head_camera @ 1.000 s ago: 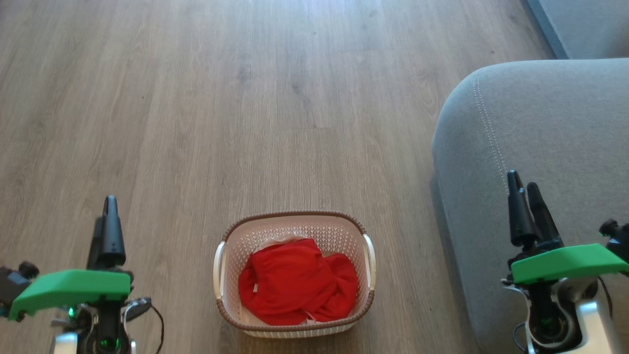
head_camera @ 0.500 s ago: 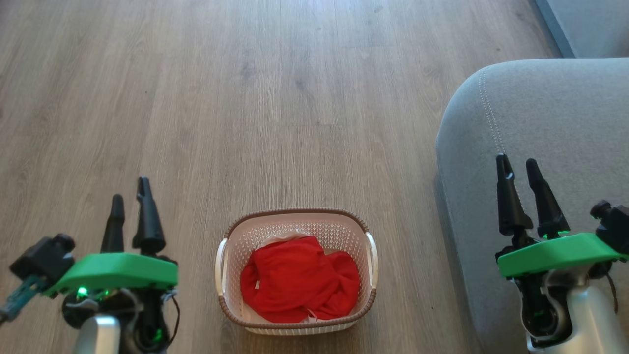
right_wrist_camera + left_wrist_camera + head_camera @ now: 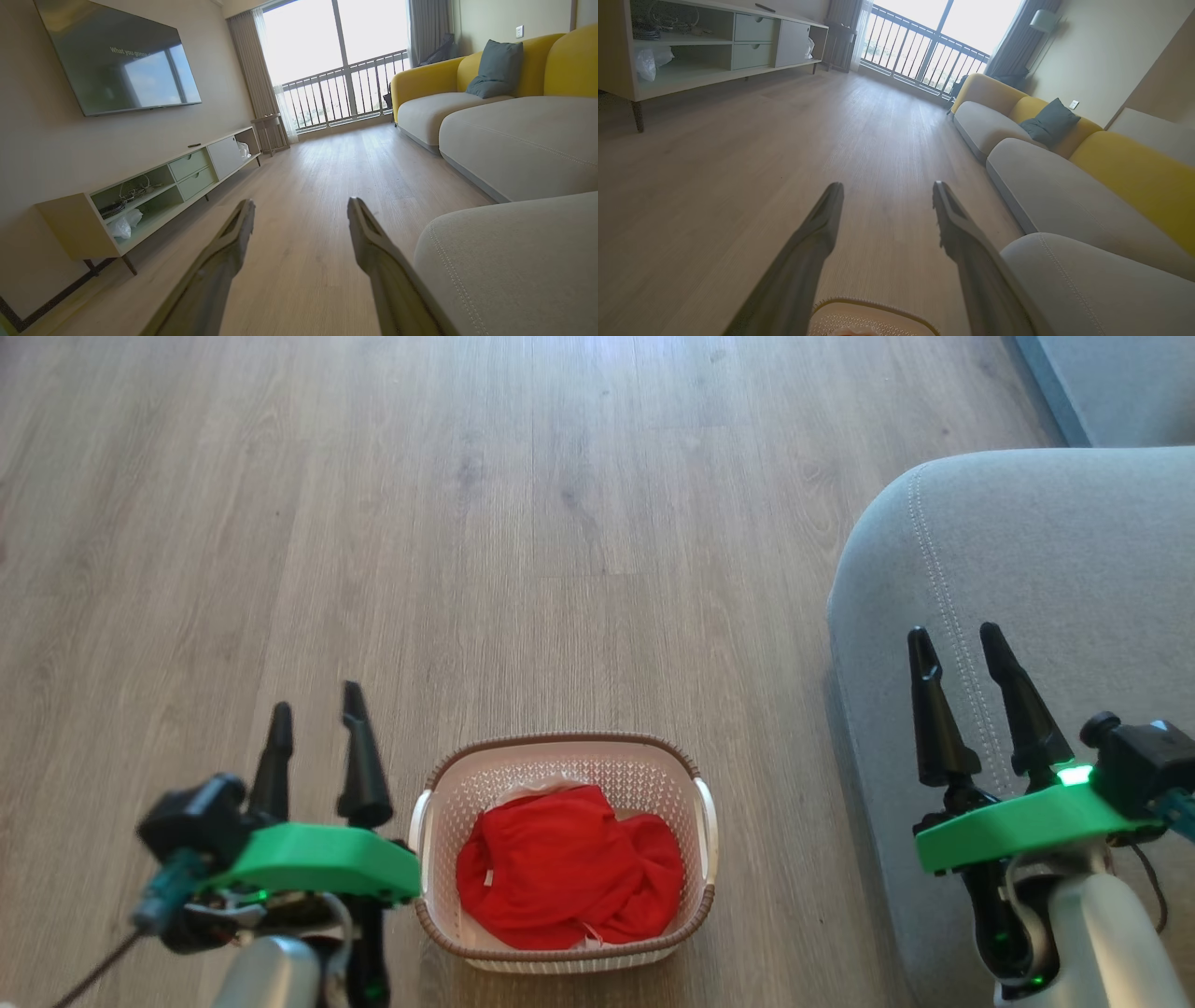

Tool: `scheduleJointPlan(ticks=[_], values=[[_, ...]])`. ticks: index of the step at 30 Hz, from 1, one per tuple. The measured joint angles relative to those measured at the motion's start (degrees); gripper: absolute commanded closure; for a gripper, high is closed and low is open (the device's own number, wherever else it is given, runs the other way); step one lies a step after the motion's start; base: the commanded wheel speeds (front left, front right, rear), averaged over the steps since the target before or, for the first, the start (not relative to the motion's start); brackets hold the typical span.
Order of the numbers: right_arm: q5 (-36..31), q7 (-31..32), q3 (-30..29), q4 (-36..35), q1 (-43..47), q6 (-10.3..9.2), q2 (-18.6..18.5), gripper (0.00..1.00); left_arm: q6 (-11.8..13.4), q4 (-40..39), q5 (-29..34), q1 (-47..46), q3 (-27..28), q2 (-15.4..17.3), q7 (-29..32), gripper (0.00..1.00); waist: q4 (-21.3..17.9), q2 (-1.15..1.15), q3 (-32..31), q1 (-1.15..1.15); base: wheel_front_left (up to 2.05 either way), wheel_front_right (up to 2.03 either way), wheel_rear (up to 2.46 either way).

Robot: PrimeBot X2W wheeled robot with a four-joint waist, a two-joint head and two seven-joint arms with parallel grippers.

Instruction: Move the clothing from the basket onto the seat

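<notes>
There is one basket [image 3: 560, 747], with two white handles [image 3: 417, 845], one on each of its sides. Inside it lies one heap of red clothing [image 3: 569, 873]; the number of garments in it cannot be told. Two grippers flank the basket, the left gripper [image 3: 316, 702] just beside it and the right gripper [image 3: 954, 633] well apart from it, each with two dark fingers [image 3: 362, 775], four in all. Right of the basket is the seat [image 3: 1027, 569], nearest of three grey cushions [image 3: 1055, 191] in a row leading away from the basket, with one dark pillow [image 3: 1050, 122] far along them. Far to the basket's left are one television [image 3: 117, 56] and one cabinet [image 3: 74, 224] with two drawers [image 3: 189, 164].
</notes>
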Motion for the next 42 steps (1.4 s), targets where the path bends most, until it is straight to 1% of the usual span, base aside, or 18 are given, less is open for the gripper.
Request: scheduleJointPlan(ticks=[5,8,14,18,20,22,27,30,32,35,38,42], values=[[-3.01,-0.59,0.79,-0.42,-0.03,0.00,0.00,0.00,2.13,0.03,5.16,-0.35,-3.31,0.51,-0.78,0.00,-0.07,0.00,0.04,0.00,0.00,0.00,0.00],[-4.16,-1.12,1.03,-0.51,-0.03,0.00,0.00,0.00,3.02,0.03,6.21,-0.84,-4.13,0.73,-1.00,0.00,-0.10,0.00,0.05,0.00,0.00,0.00,0.00],[-8.59,-2.29,1.43,0.02,-0.43,0.00,0.01,0.00,3.07,1.49,9.36,-0.89,-6.00,1.48,-2.00,0.00,-0.70,0.00,-0.02,0.00,0.00,0.00,0.00],[-10.33,-2.92,1.49,0.73,-0.59,0.00,0.03,0.00,4.46,2.69,11.56,-0.87,-6.28,1.47,-2.70,0.00,-1.01,0.00,-0.14,0.00,0.00,0.00,0.00],[-10.50,-3.07,1.48,1.29,-0.59,0.00,0.10,0.00,4.99,3.04,11.65,-0.86,-6.03,1.35,-3.07,0.00,-1.14,0.00,-0.19,0.00,0.00,0.00,0.00],[-11.23,-3.52,1.49,1.65,-0.59,0.00,0.12,0.00,4.98,3.01,12.34,-0.87,-5.42,1.19,-3.46,0.00,-1.31,0.00,-0.20,0.00,0.00,0.00,0.00],[-14.59,-4.15,1.90,1.59,-0.64,0.00,0.12,0.00,4.95,2.43,16.39,-0.87,-5.42,0.99,-4.14,0.00,-1.63,0.00,-0.06,0.00,0.00,0.00,0.00],[-16.81,-4.85,2.18,1.43,-0.66,0.00,0.12,0.00,4.64,1.10,18.90,-0.90,-6.17,0.92,-4.55,0.00,-1.76,0.00,0.05,0.00,0.00,0.00,0.00],[-18.27,-5.17,2.38,1.58,-0.66,0.00,0.12,0.00,4.50,0.59,19.17,-0.90,-6.28,0.79,-5.09,0.00,-1.79,0.00,0.07,0.00,0.00,0.00,0.00],[-20.54,-5.73,2.75,1.64,-0.67,0.00,0.12,0.00,3.48,1.01,18.96,-0.86,-6.76,0.78,-5.54,0.00,-1.82,0.00,0.06,0.00,0.00,0.00,0.00],[-21.52,-5.89,2.88,1.90,-0.67,0.00,0.12,0.00,0.67,2.83,17.22,-0.83,-7.16,0.78,-5.80,0.00,-1.78,0.00,0.08,0.00,0.00,0.00,0.00],[-20.80,-5.89,2.41,4.21,-0.68,0.00,0.21,0.00,-1.30,6.54,14.74,-0.77,-7.15,0.78,-5.89,0.00,-1.71,0.00,0.04,0.00,0.00,0.00,0.00]])
